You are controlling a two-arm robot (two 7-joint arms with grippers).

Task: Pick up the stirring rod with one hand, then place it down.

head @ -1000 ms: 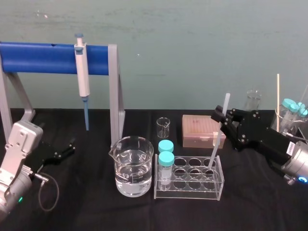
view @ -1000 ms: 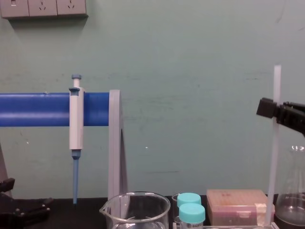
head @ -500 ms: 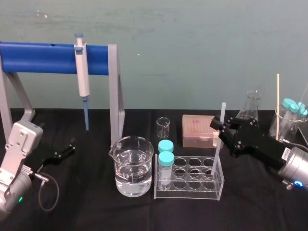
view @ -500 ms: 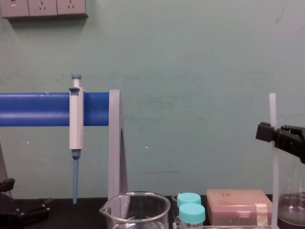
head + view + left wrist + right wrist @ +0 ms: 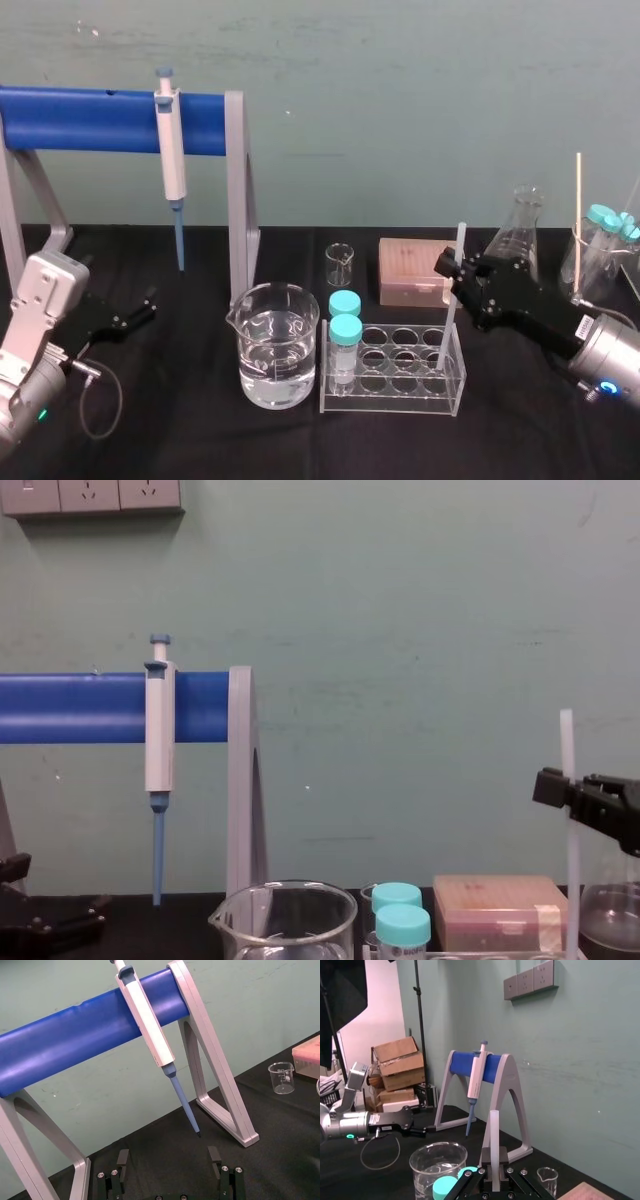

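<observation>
**Holding the stirring rod over the rack: pick-up done, release pending**

Item: stirring rod (image 5: 450, 295). Long, thin, translucent white. Stands nearly upright, leaning slightly, with its top above the gripper and its lower end inside the rear right-hand cell of the clear test-tube rack (image 5: 392, 402). Whether the tip rests on the rack floor cannot be told.

Holder: right gripper (image 5: 452, 272). It reaches in from the right, fingers clamped on the rod's upper part. In the right wrist view the rod (image 5: 494, 1132) rises straight out from between the closed fingers of the gripper (image 5: 494, 1174). In the chest view a short length of the rod (image 5: 567, 742) shows above the gripper (image 5: 560, 790) and the rest hangs below.

Idle: left gripper (image 5: 140, 308). Parked low at the left, near the foot of the blue pipette stand (image 5: 100, 120), well apart from the rod. Its fingers (image 5: 122, 1160) stand apart, holding nothing.

Neighbours: water-filled beaker (image 5: 277, 345) just beside the rack's left end, and two teal-capped vials (image 5: 345, 328) in the rack's left cells.

Progress, as judged: the grasp and lift look complete and the set-down is partly made, since the rod is already in a cell. What remains is letting go and drawing the arm clear without tipping the rod.
</observation>
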